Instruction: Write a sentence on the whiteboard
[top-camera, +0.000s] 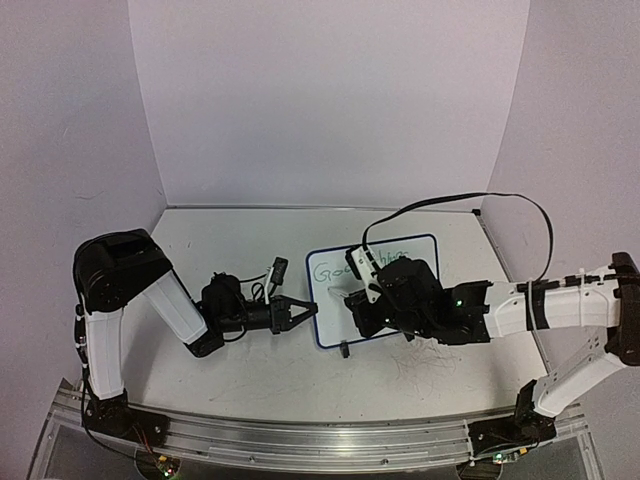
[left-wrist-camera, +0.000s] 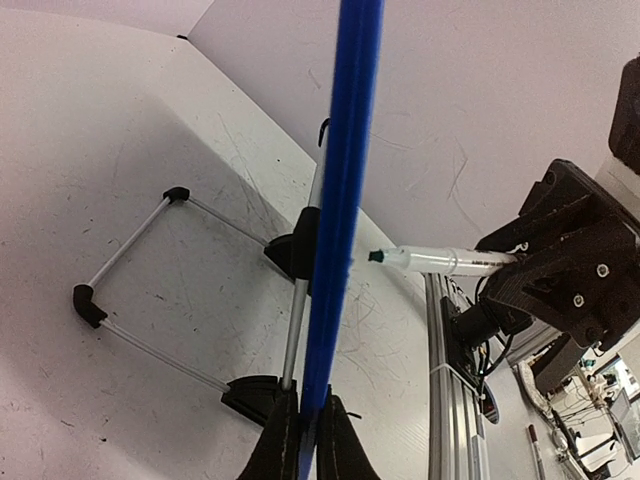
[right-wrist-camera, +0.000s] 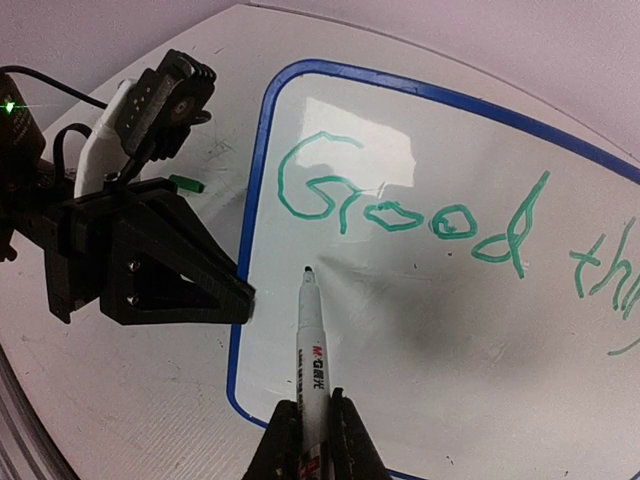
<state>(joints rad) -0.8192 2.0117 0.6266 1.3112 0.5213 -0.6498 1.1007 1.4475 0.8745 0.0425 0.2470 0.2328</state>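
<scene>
Green sentence (right-wrist-camera: 400, 213), blue-framed whiteboard (right-wrist-camera: 450, 330)

One whiteboard (right-wrist-camera: 420, 330), one marker (right-wrist-camera: 311, 350), two green words (right-wrist-camera: 400, 210), two hands: left hand (top-camera: 312, 309), right hand (right-wrist-camera: 305, 428).

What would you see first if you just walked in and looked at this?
The green writing jumps out: it starts with "Good" along the top of the blue-framed whiteboard. Right below it, the right gripper holds a marker, with the tip pointing at the board just under the G. At the board's left edge, the left gripper pinches the frame between its fingers.
</scene>
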